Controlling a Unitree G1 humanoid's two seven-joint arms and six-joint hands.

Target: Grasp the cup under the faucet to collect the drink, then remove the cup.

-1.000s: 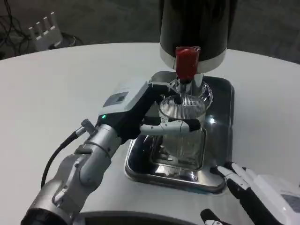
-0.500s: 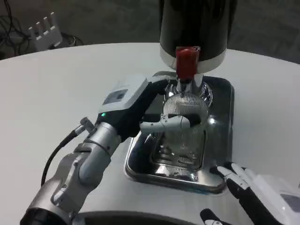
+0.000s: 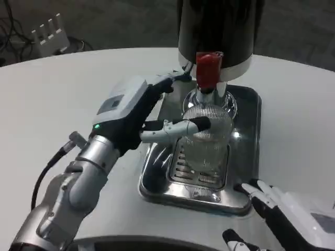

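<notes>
The cup point(image 3: 205, 137) was found directly ahead of the left hand point(image 3: 137, 112), on that hand's inner side, standing upright on the grille of the metal drip tray point(image 3: 250, 130) right beneath the red faucet point(image 3: 208, 69). Its long axis ran vertically, mouth upward, in line with the spout above it. The left hand was by far the nearer: its fingers point(image 3: 175, 128) were stretched across the near side of the cup just below the rim, touching it or very nearly so, while the hand's far fingers stood clear of it, up to the left of the faucet; a firm hold had not been made. The right hand point(image 3: 285, 219) was kept low at the near corner of the tray, well apart from the cup, its fingers spread and holding nothing. The cup was seen as a clear, ribbed plastic tumbler, wider at the rim than at the base; whether any drink was inside could not be made out.
</notes>
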